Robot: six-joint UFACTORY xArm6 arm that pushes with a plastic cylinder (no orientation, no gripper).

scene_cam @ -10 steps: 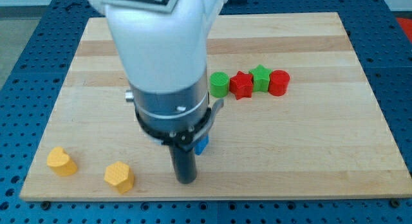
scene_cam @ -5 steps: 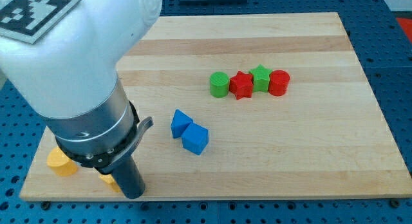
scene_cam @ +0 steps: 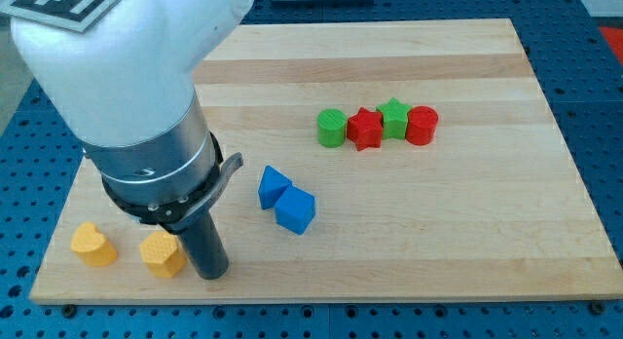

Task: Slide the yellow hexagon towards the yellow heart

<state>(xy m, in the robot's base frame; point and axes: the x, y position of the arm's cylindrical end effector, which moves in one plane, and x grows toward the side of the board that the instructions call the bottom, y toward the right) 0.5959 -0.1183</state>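
The yellow hexagon (scene_cam: pixel 161 254) sits near the view's bottom left of the wooden board (scene_cam: pixel 467 222). The yellow heart (scene_cam: pixel 91 244) lies a short way to its left, with a small gap between them. My tip (scene_cam: pixel 211 275) is down on the board just right of the hexagon, touching or nearly touching its right side. The arm's large white and grey body covers the board's upper left.
Two blue blocks (scene_cam: pixel 286 201) lie together right of my tip. A row of a green cylinder (scene_cam: pixel 332 128), red star (scene_cam: pixel 366 129), green star (scene_cam: pixel 393 118) and red cylinder (scene_cam: pixel 421 126) sits in the upper middle. The board's bottom edge is just below my tip.
My tip swept left from beside the blue blocks to the hexagon's right side. The hexagon has slid left, closer to the heart. The arm has since shifted slightly right and away from the board's bottom edge.
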